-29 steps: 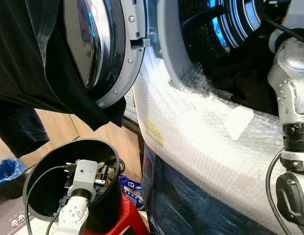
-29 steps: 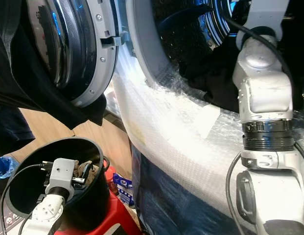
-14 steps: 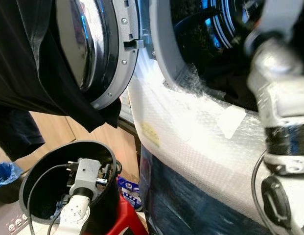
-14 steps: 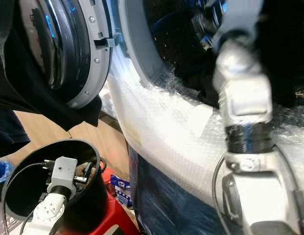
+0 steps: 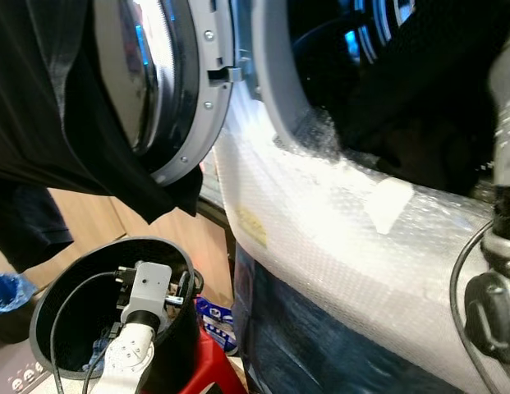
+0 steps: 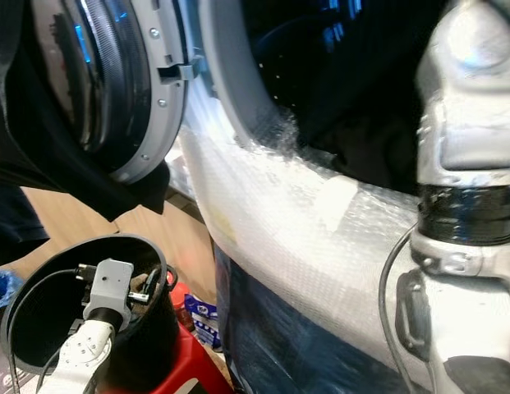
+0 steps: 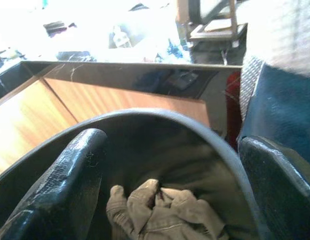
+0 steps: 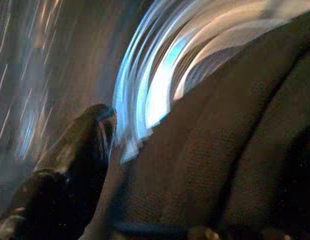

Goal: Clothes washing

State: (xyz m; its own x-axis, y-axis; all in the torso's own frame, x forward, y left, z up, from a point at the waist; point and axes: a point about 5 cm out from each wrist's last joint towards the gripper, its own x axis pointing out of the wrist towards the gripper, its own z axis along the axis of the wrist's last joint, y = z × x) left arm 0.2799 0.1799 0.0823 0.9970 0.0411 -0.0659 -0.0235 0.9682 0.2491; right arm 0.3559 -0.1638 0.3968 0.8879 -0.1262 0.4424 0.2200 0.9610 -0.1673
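Washer: door (image 5: pixel 168 90) swung wide at the left, drum (image 5: pixel 386 49) open; its front below the opening is wrapped in bubble wrap (image 5: pixel 345 230).
Dark cloth: a black garment (image 5: pixel 49 107) hangs over the open door; more dark fabric (image 5: pixel 419 123) lies in the drum mouth, at its lower edge.
Right gripper (image 8: pixel 70 165): deep in the drum, one black finger against dark cloth, the lit drum wall streaked with blur behind it. Whether its fingers are apart or closed, I cannot tell.
Right arm (image 6: pixel 468 189): a second ago the elbow stood well inside the frame; now it is at the right edge and closer to the camera, and the arm has moved mostly up.
Left gripper (image 7: pixel 164 165): fingers apart, hanging inside the black bin (image 5: pixel 74 271) near its right rim, above a crumpled tan garment (image 7: pixel 155 212) on the bin floor, not touching it.
Left arm change: hardly any over the last second.
Meaning: loading is under way; the tan piece is probably next to go in.
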